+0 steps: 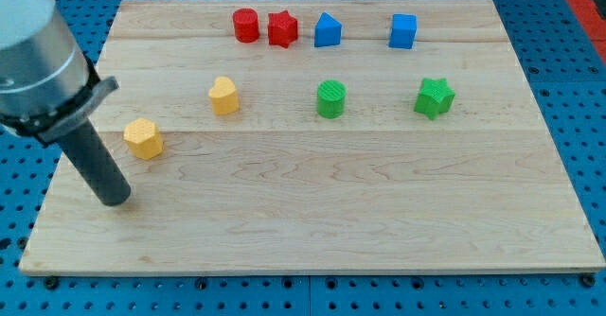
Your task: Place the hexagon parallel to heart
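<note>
Yellow hexagon (143,138) sits at left-centre of the wooden worktop (312,221), flat face up; no clear long axis or heading can be made out. Yellow heart (223,96) lies up and right of it, apart. No jaws on this arm, just a rod holding nothing: my tip (115,201) rests below and slightly left of the hexagon, near but not touching. Red, blue, green blocks lie farther right.
</note>
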